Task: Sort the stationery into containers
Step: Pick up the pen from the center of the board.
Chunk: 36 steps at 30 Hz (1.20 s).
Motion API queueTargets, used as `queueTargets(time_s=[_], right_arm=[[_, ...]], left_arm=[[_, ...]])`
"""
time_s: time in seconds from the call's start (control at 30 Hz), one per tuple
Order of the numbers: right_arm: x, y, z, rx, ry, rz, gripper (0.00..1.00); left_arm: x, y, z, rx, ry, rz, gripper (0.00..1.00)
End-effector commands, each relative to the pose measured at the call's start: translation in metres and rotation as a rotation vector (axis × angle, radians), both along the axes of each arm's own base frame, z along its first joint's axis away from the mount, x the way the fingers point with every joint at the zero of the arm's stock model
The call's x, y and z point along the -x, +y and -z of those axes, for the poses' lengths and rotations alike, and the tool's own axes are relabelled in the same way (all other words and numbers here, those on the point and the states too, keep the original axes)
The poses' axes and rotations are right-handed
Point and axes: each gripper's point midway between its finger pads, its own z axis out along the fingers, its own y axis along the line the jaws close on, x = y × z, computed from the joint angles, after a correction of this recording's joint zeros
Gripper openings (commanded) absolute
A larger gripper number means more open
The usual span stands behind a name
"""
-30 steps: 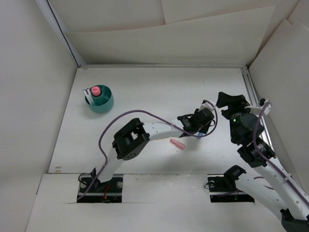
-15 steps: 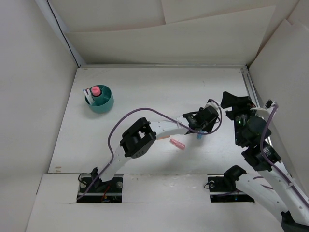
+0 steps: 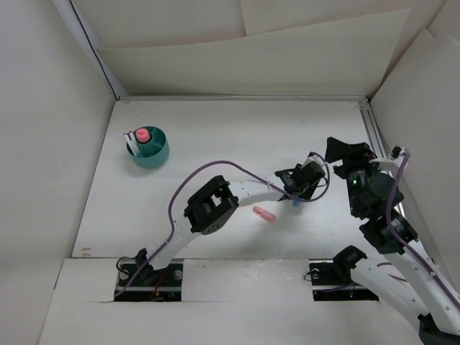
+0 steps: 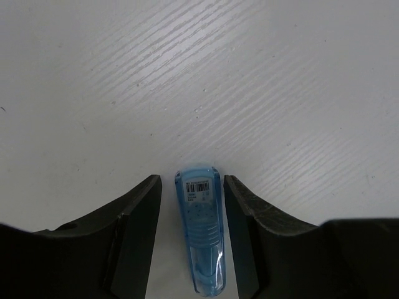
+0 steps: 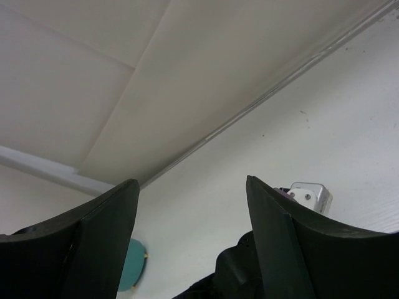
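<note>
Trouble, seen from above, would come from the reach: the left gripper [image 3: 298, 188] is stretched far to the right, low over the light-blue piece [image 3: 295, 203], while the teal cup [image 3: 154, 159] sits well apart at the far left, so a weak pinch could drop the piece on the long carry; a pink piece [image 3: 264, 213] lies near. From the left wrist, the fingers [image 4: 137, 237] stand partly spread astride the piece, which lies lengthwise between them with uneven slivers of gap; closing off-centre may nudge or twist it. From the right wrist, the right gripper [image 5: 190, 182] is spread wide, holding nothing, pointed toward the back wall.
</note>
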Motion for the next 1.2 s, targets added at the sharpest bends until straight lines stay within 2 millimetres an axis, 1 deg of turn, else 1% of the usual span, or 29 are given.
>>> queueTargets(time_s=[0.0,0.03,0.07,0.17,0.23,0.3,0.33,0.4,0.43,0.5,0.57,0.6,0.63,0.67,0.7,0.73,0.77,0.8,0.83,0.87,0.9,0.93,0.97,1.0,1.03,1.07,1.1,1.13,1.17], right_arm=[[0.003,0.006,-0.029,-0.015,-0.074,-0.043,0.76],[0.003,0.009,-0.029,-0.013,-0.075,-0.059,0.76],[0.0,0.01,-0.026,0.005,-0.064,-0.059,0.76],[-0.004,0.018,-0.021,0.017,-0.049,-0.086,0.76],[-0.004,0.018,-0.021,0.018,-0.049,-0.086,0.76],[-0.004,0.018,-0.021,0.018,-0.049,-0.086,0.76],[-0.004,0.018,-0.021,0.018,-0.049,-0.086,0.76],[-0.003,0.019,-0.023,0.023,-0.057,-0.096,0.76],[-0.003,0.019,-0.023,0.023,-0.057,-0.096,0.76],[-0.003,0.021,-0.023,0.024,-0.058,-0.105,0.76],[-0.003,0.021,-0.023,0.024,-0.058,-0.105,0.76],[-0.003,0.021,-0.023,0.024,-0.058,-0.105,0.76],[-0.003,0.021,-0.023,0.024,-0.058,-0.105,0.76],[-0.003,0.021,-0.023,0.024,-0.058,-0.105,0.76],[-0.003,0.021,-0.023,0.024,-0.058,-0.105,0.76],[-0.003,0.021,-0.023,0.024,-0.058,-0.105,0.76],[-0.001,0.02,-0.025,0.019,-0.066,-0.105,0.76],[-0.001,0.02,-0.025,0.019,-0.066,-0.105,0.76],[-0.001,0.019,-0.025,0.028,-0.065,-0.104,0.76],[-0.001,0.019,-0.025,0.029,-0.065,-0.104,0.76],[0.001,0.016,-0.028,0.022,-0.075,-0.095,0.76],[0.004,0.014,-0.031,0.016,-0.084,-0.094,0.76],[0.004,0.012,-0.03,0.015,-0.084,-0.084,0.76],[0.009,0.009,-0.036,0.003,-0.105,-0.083,0.76],[0.011,0.006,-0.038,-0.003,-0.112,-0.074,0.76],[0.014,0.004,-0.041,-0.009,-0.122,-0.073,0.76],[0.017,0.002,-0.044,-0.015,-0.133,-0.073,0.76],[0.023,-0.004,-0.05,-0.03,-0.156,-0.063,0.76],[0.027,-0.006,-0.053,-0.038,-0.169,-0.063,0.76]], left_arm=[[-0.005,-0.004,-0.013,0.007,-0.02,-0.004,0.41],[-0.005,-0.004,-0.013,0.007,-0.02,-0.004,0.41],[-0.005,-0.003,-0.008,-0.001,-0.017,-0.004,0.4],[-0.005,-0.003,-0.008,-0.001,-0.016,-0.004,0.4],[-0.006,-0.005,-0.006,-0.001,-0.016,-0.004,0.36],[-0.007,0.0,0.0,-0.031,-0.026,-0.01,0.36],[-0.003,0.001,0.002,-0.049,-0.031,-0.01,0.36],[-0.007,0.001,-0.005,-0.075,-0.081,-0.023,0.36],[-0.001,-0.001,0.001,-0.093,-0.085,-0.018,0.36],[-0.001,-0.001,0.005,-0.103,-0.081,-0.017,0.35],[-0.003,0.001,0.004,-0.107,-0.088,-0.024,0.31],[-0.003,0.004,0.008,-0.121,-0.092,-0.032,0.28],[-0.003,0.004,0.008,-0.121,-0.092,-0.032,0.21],[-0.005,0.005,0.002,-0.112,-0.102,-0.049,0.17],[-0.005,0.01,0.008,-0.133,-0.103,-0.056,0.13],[-0.005,0.011,0.003,-0.122,-0.102,-0.063,0.09],[-0.005,0.009,-0.009,-0.096,-0.112,-0.065,0.07],[-0.007,0.011,-0.012,-0.09,-0.124,-0.074,0.04],[-0.008,0.013,-0.018,-0.088,-0.133,-0.082,0.04],[-0.008,0.011,-0.025,-0.062,-0.137,-0.09,0.03],[-0.01,0.012,-0.044,-0.037,-0.157,-0.102,0.03],[-0.011,0.015,-0.047,-0.032,-0.167,-0.11,0.03],[-0.011,0.014,-0.055,-0.014,-0.174,-0.112,0.01],[-0.012,0.016,-0.074,0.016,-0.186,-0.127,0.01],[-0.022,0.023,-0.084,0.037,-0.195,-0.15,0.01],[-0.026,0.03,-0.088,0.046,-0.198,-0.173,0.0],[-0.031,0.036,-0.096,0.073,-0.199,-0.196,0.0],[-0.044,0.045,-0.128,0.147,-0.23,-0.229,0.0],[-0.049,0.059,-0.127,0.152,-0.232,-0.26,0.0]])
